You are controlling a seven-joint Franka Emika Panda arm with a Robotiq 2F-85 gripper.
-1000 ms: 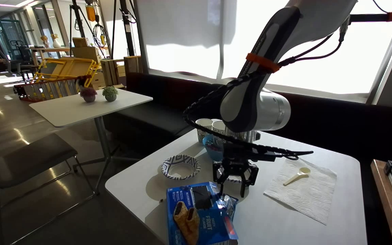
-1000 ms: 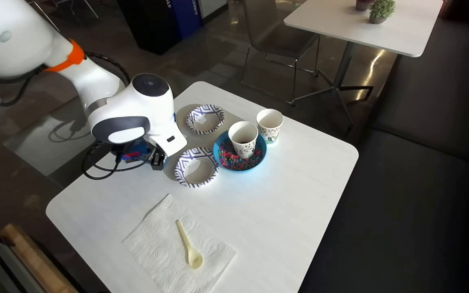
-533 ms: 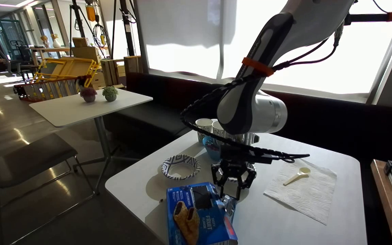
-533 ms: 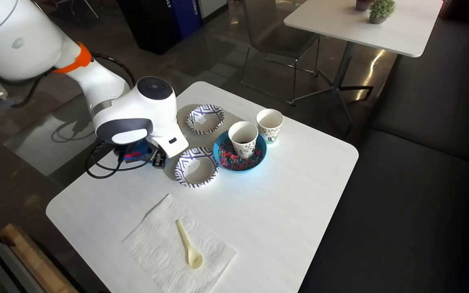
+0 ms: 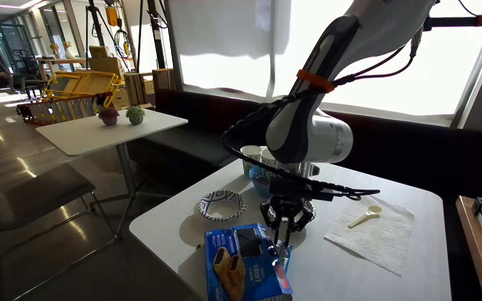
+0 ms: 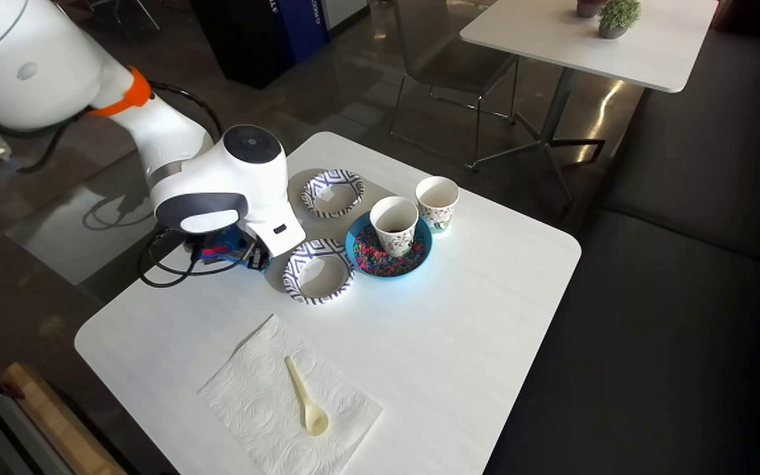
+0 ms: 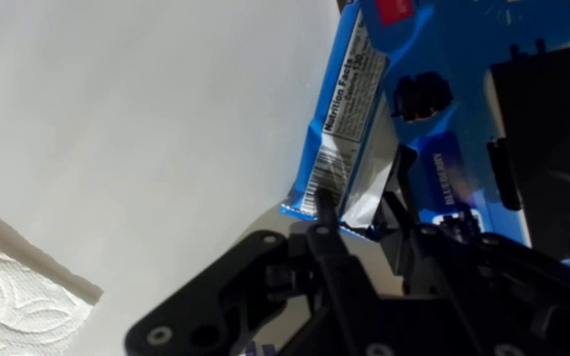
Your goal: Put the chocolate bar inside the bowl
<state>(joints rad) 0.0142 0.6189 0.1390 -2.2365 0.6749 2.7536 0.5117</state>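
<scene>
The wrapped bar [image 7: 340, 133], blue and silver with a nutrition label and barcode, leans beside the blue snack box in the wrist view; its silver end shows in an exterior view [image 5: 282, 251]. My gripper [image 5: 282, 243] points down at that end. In the wrist view its fingers [image 7: 357, 199] close in on the wrapper's crimped end, one over the barcode, one between bar and box. Two patterned paper bowls [image 6: 319, 248] [image 6: 334, 177] stand on the table; in an exterior view one shows plainly [image 5: 223, 195] and one is partly behind the gripper [image 5: 311, 211].
The blue snack box [image 5: 245, 267] lies against the bar. A blue bowl [image 6: 357, 262] of coloured bits holds a paper cup [image 6: 396, 227]; another cup [image 6: 438, 204] stands beside it. A paper towel [image 6: 241, 396] with a pale spoon [image 6: 304, 396] lies on the table.
The gripper has moved slightly down and toward the box. Its fingers have drawn together from a wide gap to a narrow one at the bar's end. Bowls, cups and spoon are unmoved.
</scene>
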